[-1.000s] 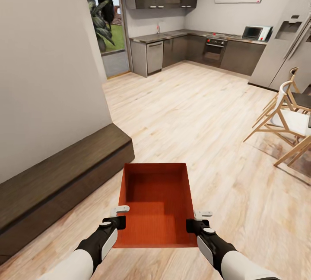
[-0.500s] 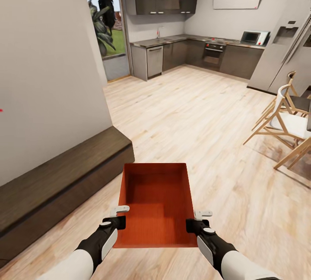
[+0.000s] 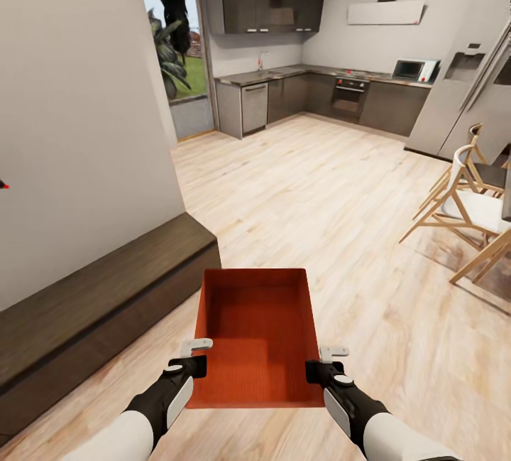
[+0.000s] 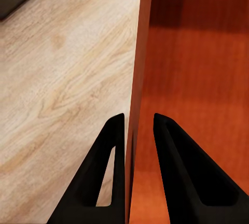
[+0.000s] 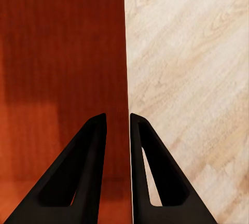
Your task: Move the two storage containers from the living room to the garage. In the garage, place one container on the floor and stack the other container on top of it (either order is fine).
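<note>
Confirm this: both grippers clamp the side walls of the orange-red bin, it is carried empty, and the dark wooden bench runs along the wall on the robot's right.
Wrong on one count: the head view shows the dark wooden bench along the wall on the robot's left. The rest holds: left gripper and right gripper clamp the empty orange-red bin by its side walls.

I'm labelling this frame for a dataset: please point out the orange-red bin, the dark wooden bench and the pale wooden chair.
Orange-red rectangular storage bin (image 3: 257, 337): head view, ribbed inside floor.
Dark wooden bench (image 3: 92, 297): head view, top surface along the wall.
Pale wooden chair (image 3: 474, 214): head view, white seat.
</note>
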